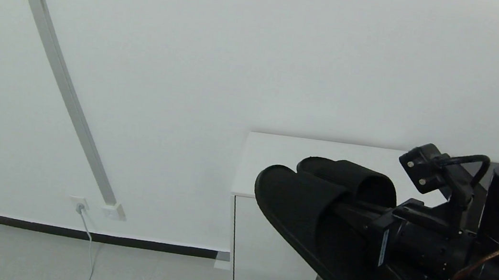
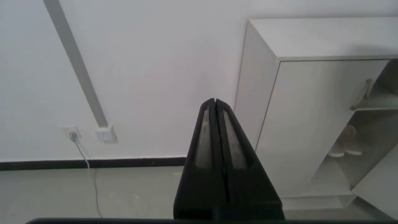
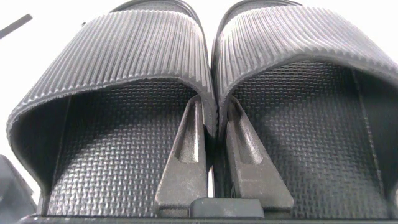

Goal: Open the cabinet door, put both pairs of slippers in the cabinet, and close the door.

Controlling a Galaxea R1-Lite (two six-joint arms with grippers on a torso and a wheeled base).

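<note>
The right tool [image 3: 214, 102] is clenched on the pair of black slippers [image 1: 299, 204], its fingers pinching the two inner edges under the straps. In the head view the pair sits at lower right, its long axis running diagonally, toes toward the upper left, in front of the white cabinet [image 1: 273, 249]. The left tool [image 2: 215, 106] is clenched on nothing. The cabinet door [image 2: 317, 112] stands open, and a pale pair [image 2: 346, 144] lies on a shelf inside.

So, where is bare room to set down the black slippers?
The white cabinet's flat top is bare from the wall to its front edge. Inside, the white upper shelf looks free where visible; lower down lie pale slippers, it seems.
</note>
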